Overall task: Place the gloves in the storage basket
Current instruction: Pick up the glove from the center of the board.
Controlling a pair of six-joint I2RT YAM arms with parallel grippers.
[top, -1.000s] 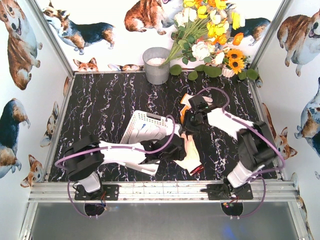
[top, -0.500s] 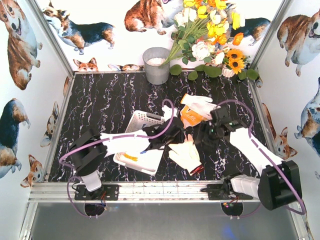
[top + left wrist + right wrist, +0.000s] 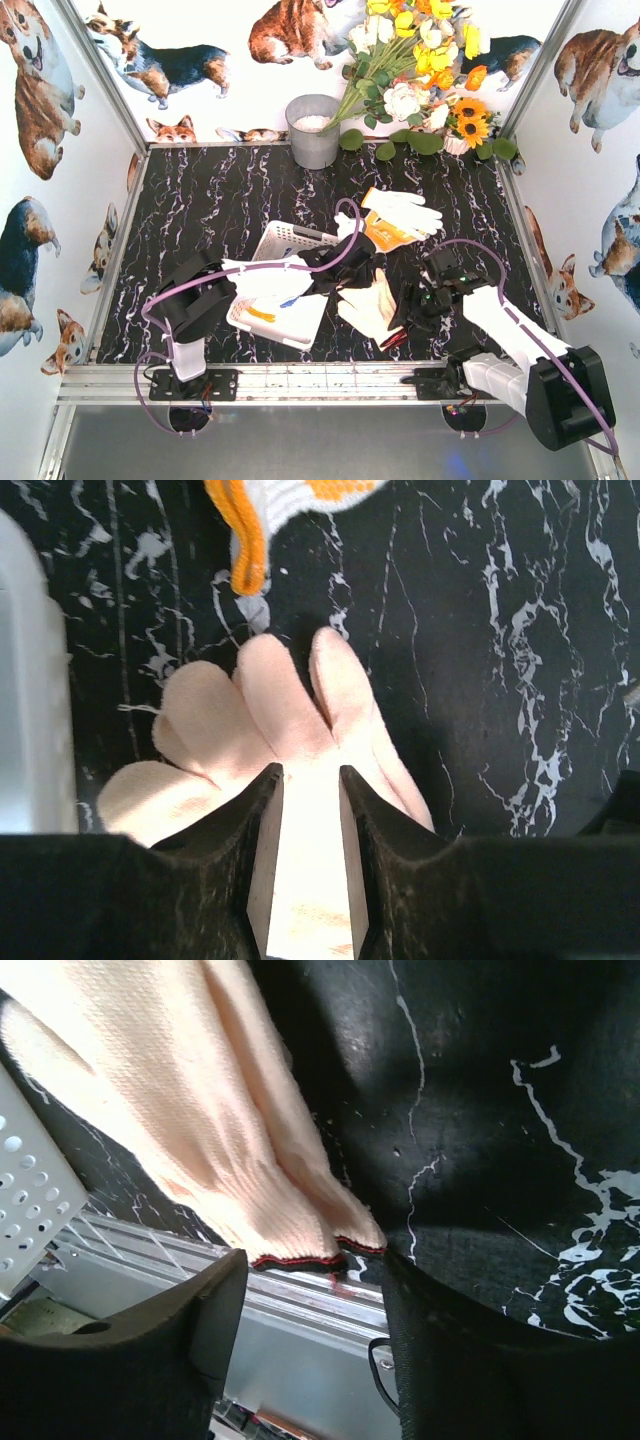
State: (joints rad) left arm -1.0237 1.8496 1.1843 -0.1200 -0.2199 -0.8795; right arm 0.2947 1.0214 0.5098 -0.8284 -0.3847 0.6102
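Observation:
A cream glove [image 3: 368,308] with a red cuff lies on the black marble table, right of the storage basket [image 3: 288,240]. My left gripper [image 3: 360,287] stands over its palm, nearly shut above the glove [image 3: 225,720], and cream fabric shows through the narrow gap between the fingers [image 3: 262,810]. My right gripper [image 3: 408,308] is open at the same glove's red cuff [image 3: 300,1257], which lies just beyond its tips [image 3: 315,1285]. Farther back lie a white glove [image 3: 405,210] and an orange-marked one [image 3: 380,233]. A yellow-trimmed glove [image 3: 260,314] lies in the basket.
A grey metal bucket [image 3: 313,130] and a bunch of flowers [image 3: 420,70] stand at the back. The metal rail of the table's near edge [image 3: 190,1255] runs just in front of the red cuff. The basket's perforated wall [image 3: 22,1195] is close on the left.
My right arm drew back from the far gloves toward the near edge and opened; it now sits at the red cuff. My left jaws narrowed above the cream glove, which still lies spread out.

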